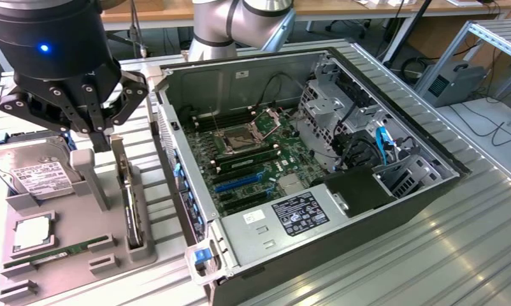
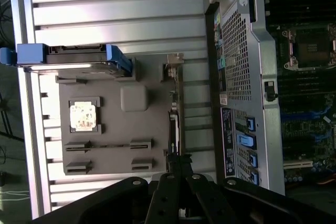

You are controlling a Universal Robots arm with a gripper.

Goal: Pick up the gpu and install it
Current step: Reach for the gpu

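Gripper (image 1: 100,137) (image 2: 178,174) hangs with its fingers pressed together, nothing seen between them. Just below it the gpu (image 1: 133,204) (image 2: 176,114) stands edge-on in a slot of the gray holder tray (image 1: 69,245). Farther off are a processor chip (image 1: 32,233), a hard drive (image 1: 30,169) and the open computer case (image 1: 341,210).

Robotics lab — slatted metal bench (image 1: 459,255), open PC case (image 1: 213,80)
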